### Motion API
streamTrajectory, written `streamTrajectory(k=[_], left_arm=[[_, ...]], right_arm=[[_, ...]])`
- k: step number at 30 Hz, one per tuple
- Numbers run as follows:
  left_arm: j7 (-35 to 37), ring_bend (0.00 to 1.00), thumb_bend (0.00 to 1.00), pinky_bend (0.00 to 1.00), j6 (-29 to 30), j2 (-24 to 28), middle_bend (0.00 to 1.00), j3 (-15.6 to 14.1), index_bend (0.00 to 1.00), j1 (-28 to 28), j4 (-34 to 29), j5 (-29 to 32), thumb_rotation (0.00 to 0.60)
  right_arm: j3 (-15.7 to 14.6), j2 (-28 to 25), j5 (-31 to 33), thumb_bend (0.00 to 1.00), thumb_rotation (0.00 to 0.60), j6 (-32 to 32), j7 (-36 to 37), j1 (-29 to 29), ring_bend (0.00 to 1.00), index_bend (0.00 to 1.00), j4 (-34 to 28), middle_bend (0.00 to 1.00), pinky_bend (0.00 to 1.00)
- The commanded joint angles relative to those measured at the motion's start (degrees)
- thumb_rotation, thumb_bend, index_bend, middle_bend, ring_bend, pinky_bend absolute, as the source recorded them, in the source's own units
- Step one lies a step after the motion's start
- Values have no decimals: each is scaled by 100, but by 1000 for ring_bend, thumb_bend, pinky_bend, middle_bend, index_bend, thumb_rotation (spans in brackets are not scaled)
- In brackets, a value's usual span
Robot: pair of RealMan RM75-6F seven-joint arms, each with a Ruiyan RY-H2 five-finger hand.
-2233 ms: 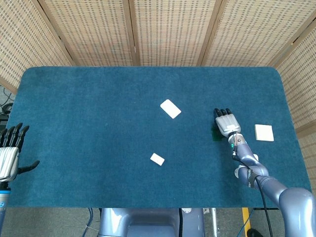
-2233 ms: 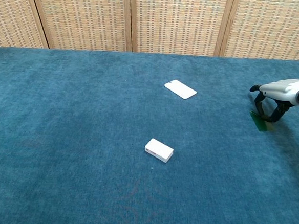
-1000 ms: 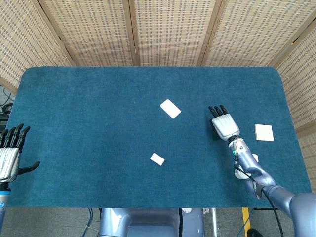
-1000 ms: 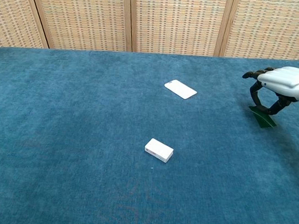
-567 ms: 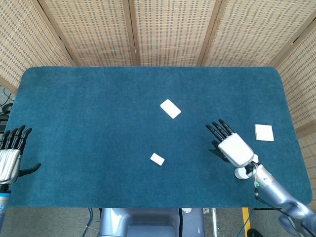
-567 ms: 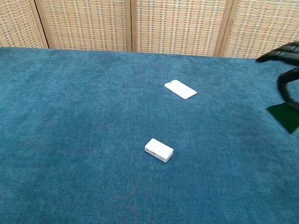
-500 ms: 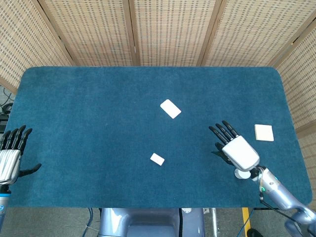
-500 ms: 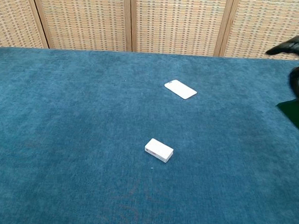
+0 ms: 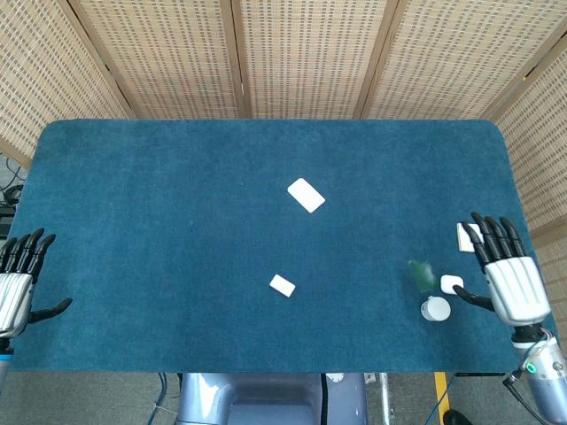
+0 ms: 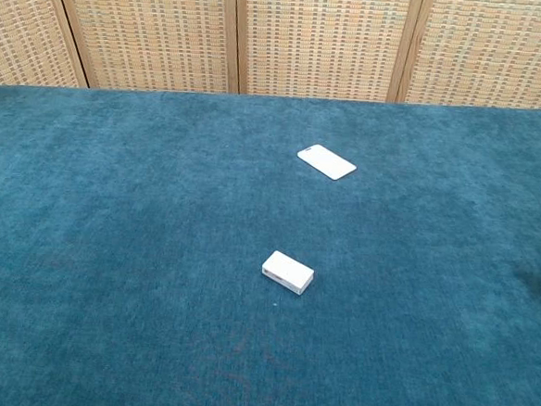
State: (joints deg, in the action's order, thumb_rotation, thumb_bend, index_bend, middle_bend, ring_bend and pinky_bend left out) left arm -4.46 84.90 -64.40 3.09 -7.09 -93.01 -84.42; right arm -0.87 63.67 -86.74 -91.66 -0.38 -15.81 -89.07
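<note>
My right hand (image 9: 511,282) hovers at the table's right front edge with its fingers spread and nothing in it. A small dark green card (image 9: 422,274), slightly blurred, is falling toward the blue cloth to the left of that hand, apart from it. Between them sit a small white square piece (image 9: 452,284) and a white round piece (image 9: 435,309). My left hand (image 9: 16,289) hangs open off the left front edge, holding nothing. The chest view shows neither hand.
A flat white card (image 9: 306,195) (image 10: 326,161) lies mid-table and a small white box (image 9: 282,285) (image 10: 288,272) lies nearer the front. A white square pad (image 9: 465,236) sits at the right edge, partly behind my right fingers. Wicker panels stand behind the table (image 9: 177,204).
My right hand lifted the green card, carried it toward the front right, then let it go and moved off to the right edge. The left hand hardly moved.
</note>
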Motion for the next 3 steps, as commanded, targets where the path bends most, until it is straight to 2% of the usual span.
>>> streamTrajectory(k=[1,3], left_arm=[[-19,0,0,0,118,-27,0,25,0,42,76,-34,600],[8,0,0,0,149,-34,0,19,0,60,95,-55,600]], right_arm=[[-12,-77,76,0,600,-59,176,251,0,0,-261,0,0],[-24,-46,76,0,600,-99,195,342,0,0,-343,0,0]])
